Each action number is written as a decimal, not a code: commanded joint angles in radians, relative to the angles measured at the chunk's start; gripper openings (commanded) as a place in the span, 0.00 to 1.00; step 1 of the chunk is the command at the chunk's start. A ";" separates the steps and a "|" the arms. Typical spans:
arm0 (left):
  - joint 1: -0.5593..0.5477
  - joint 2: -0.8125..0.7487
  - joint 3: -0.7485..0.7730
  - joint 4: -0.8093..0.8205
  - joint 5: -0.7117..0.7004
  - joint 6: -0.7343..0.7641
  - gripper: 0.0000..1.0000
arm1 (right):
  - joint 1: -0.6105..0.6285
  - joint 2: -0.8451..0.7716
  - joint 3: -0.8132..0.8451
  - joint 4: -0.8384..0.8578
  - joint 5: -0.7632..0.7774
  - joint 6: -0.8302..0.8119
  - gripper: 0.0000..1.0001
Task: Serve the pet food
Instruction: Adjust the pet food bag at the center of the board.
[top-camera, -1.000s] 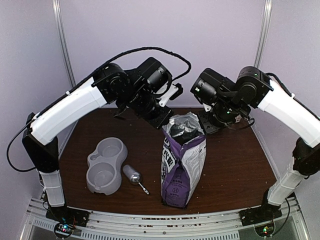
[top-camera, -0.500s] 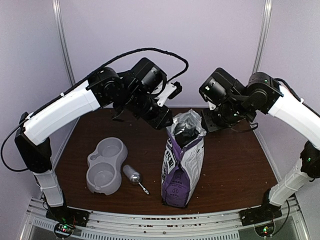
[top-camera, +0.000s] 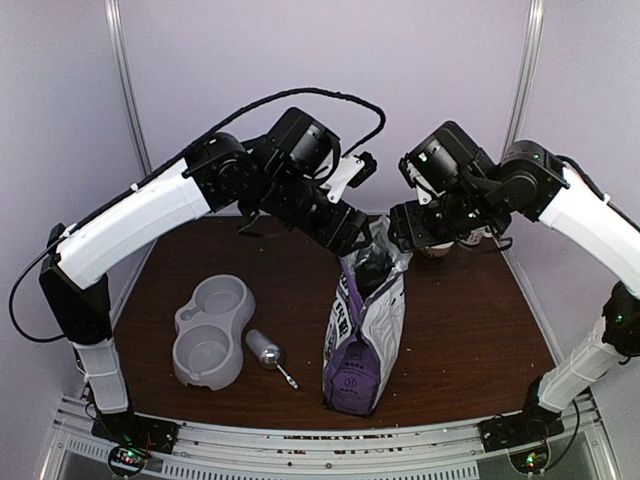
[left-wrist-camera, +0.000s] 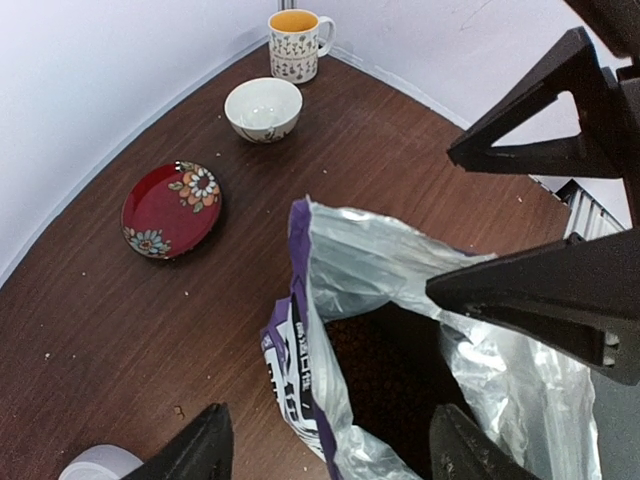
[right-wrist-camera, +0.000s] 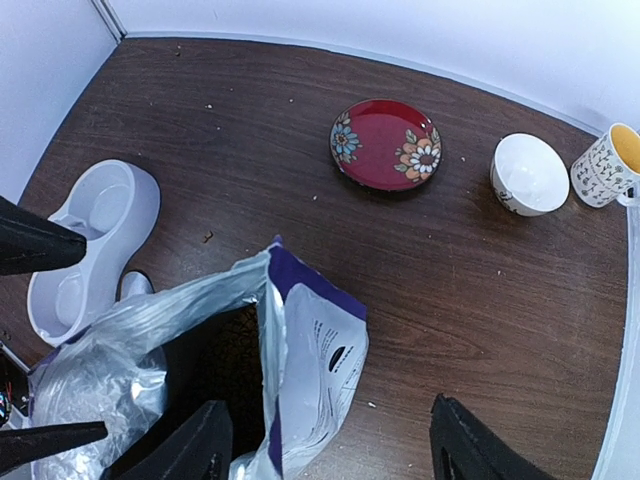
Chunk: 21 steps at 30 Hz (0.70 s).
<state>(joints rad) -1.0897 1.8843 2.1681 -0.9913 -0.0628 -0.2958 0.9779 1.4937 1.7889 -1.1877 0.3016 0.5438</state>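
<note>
Left hand (left-wrist-camera: 330, 415) wide, right hand (right-wrist-camera: 325, 415) wide, either side of open mouth of upright purple bag (top-camera: 362, 330), mid-table (top-camera: 470, 330); kibble (left-wrist-camera: 375, 370) inside bag.

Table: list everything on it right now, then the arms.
bag: one, purple and silver, standing open mid-table
pet food: one heap, brown, inside the bag
feeder dish: one, grey, left of the bag
scoop: one, silvery, between feeder dish and bag
plate: one, red, floral, far side
bowl: one, white, beside the plate
mug: one, patterned, beside the bowl
table: one, dark brown
left gripper: black, open, over the bag mouth
right gripper: black, open, over the bag mouth
</note>
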 joint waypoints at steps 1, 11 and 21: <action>0.018 0.035 0.040 0.043 0.010 0.025 0.71 | -0.028 0.012 0.017 0.037 -0.023 -0.023 0.70; 0.023 0.087 0.067 0.065 -0.032 0.054 0.61 | -0.050 0.050 -0.004 0.086 -0.061 -0.053 0.63; 0.024 0.114 0.012 0.099 -0.170 0.103 0.19 | -0.082 0.050 -0.067 0.108 -0.072 -0.073 0.30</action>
<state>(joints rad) -1.0752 1.9850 2.1986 -0.9463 -0.1261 -0.2317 0.9154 1.5436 1.7401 -1.0885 0.2237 0.4854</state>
